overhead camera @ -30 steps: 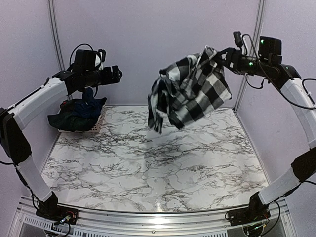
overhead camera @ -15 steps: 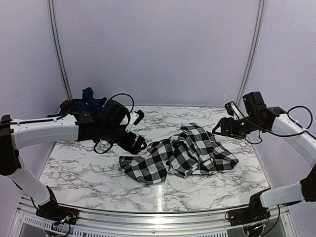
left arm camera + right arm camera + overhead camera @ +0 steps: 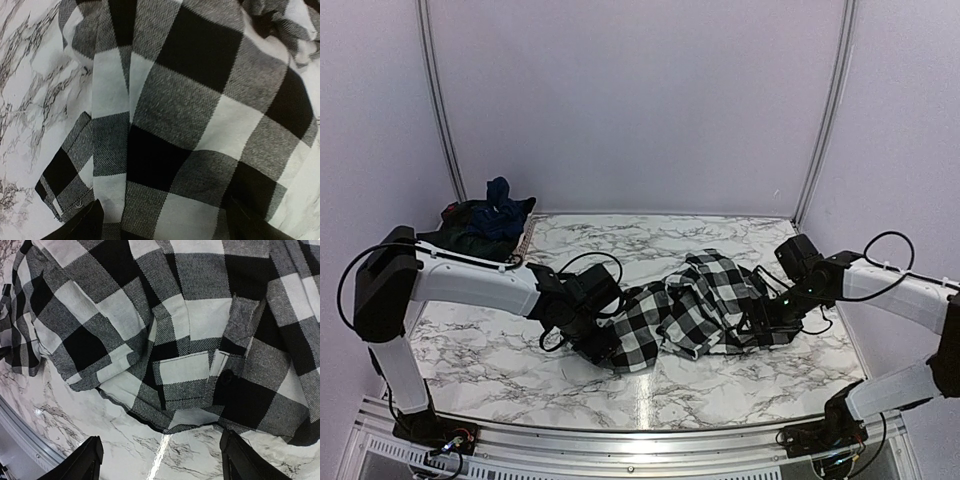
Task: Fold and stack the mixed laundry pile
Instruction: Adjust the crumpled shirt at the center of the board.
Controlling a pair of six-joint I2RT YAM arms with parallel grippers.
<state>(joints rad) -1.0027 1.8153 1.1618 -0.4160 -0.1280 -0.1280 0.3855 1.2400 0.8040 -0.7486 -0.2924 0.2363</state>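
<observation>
Task at an early stage: the black-and-white large-check cloth shirt (image 3: 705,300) lies crumpled and unfolded mid-table on the marbled white tabletop (image 3: 650,400), left gripper (image 3: 603,343) and right gripper (image 3: 757,324) poised at its opposite edges with jaws apart, while dark blue and green garments (image 3: 485,222) sit heaped far left, untouched.

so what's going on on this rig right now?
Laundry folding, early on. The black-and-white checked shirt lies crumpled on the table. The left gripper is at its left end, the right gripper at its right edge, both open over the cloth, nothing gripped. The other dark garments sit heaped in the basket back left.
</observation>
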